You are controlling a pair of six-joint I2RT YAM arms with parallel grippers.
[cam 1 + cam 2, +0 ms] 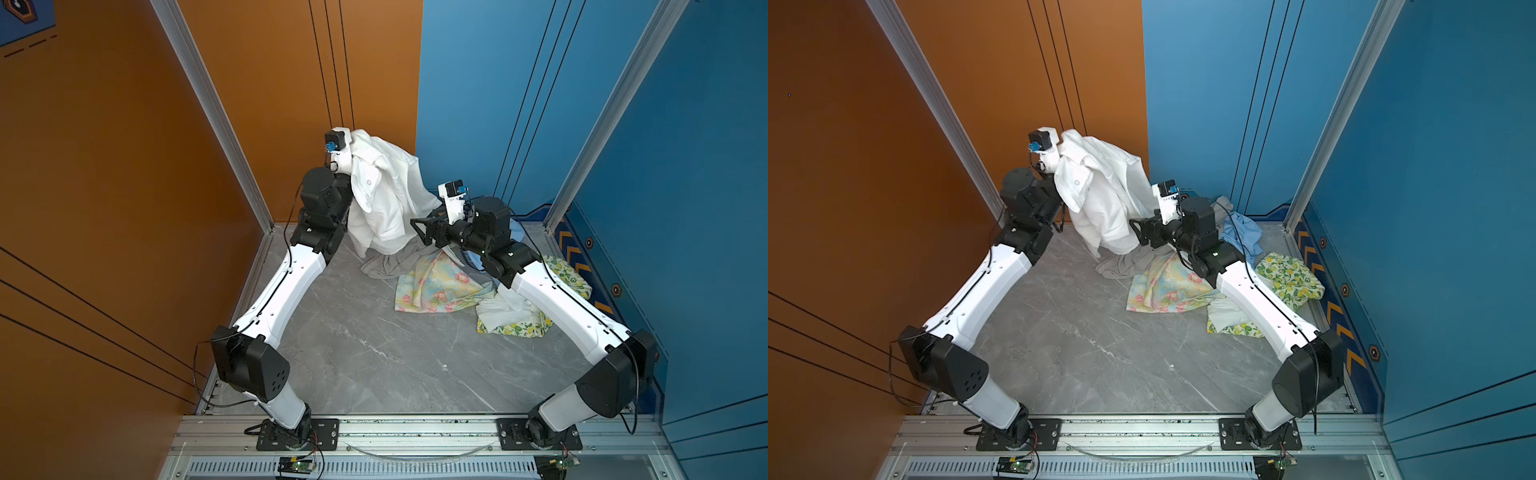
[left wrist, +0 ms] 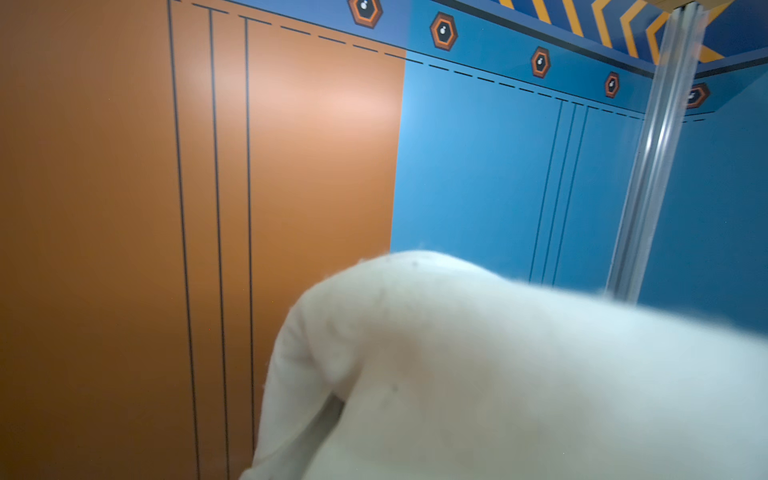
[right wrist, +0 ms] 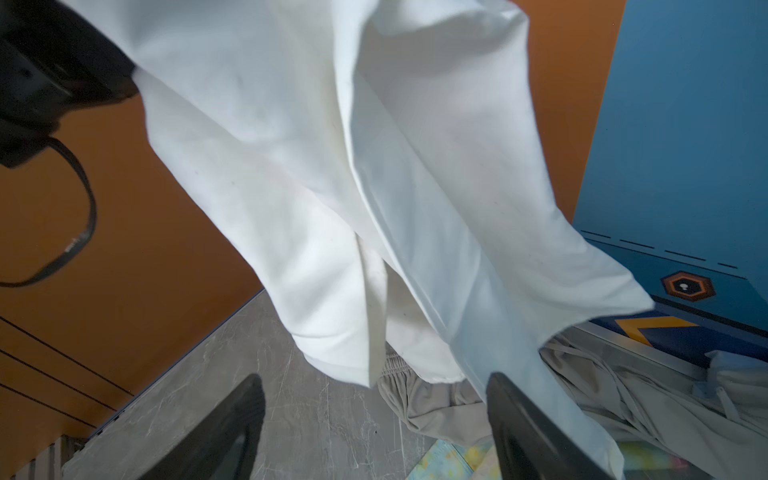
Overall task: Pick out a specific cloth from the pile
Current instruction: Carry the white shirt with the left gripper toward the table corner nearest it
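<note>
Marble-grey tabletop (image 1: 374, 365) lies bare toward the front edge, while the left arm (image 1: 291, 286) reaches up at the back, left gripper hidden and clamped on the thin, creased white shirt (image 1: 386, 195), whose hem hangs by the right gripper (image 1: 417, 232), jaws wide and empty, over the crumpled pile (image 1: 440, 286).

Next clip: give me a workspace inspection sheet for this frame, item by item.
Surface: grey marbled tabletop, near half bare.
Job's things: white shirt lifted, hanging from the left claw; pile at the far right.
Clutter: nothing seen.
Grippers: left claw hidden in the shirt, shut on it; right claw open beside the hem.
Cables: black loops by both arm bases.
Surroundings: orange wall, blue wall, aluminium posts.
</note>
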